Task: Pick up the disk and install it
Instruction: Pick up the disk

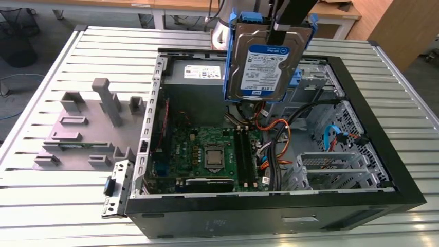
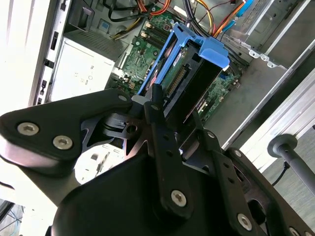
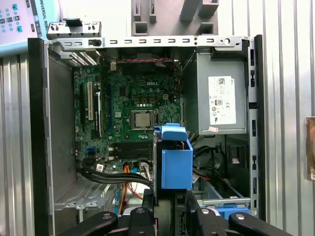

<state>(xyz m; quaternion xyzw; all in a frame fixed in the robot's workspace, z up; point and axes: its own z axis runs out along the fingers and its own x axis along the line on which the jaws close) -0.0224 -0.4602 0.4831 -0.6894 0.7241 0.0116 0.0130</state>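
The disk, a silver drive with a white-and-blue label in a bright blue carrier, hangs upright above the back of the open computer case. My gripper is shut on its upper part, a black finger lying over the label side. In the second wrist view the gripper clamps the disk between two black fingers, with the motherboard below. In the first wrist view the disk's blue carrier end sticks out from the gripper over the case interior.
Inside the case lie the green motherboard, a grey power supply with a white label, orange and black cables and a metal drive cage. Grey fixture blocks stand on the slatted table at the exterior view's left.
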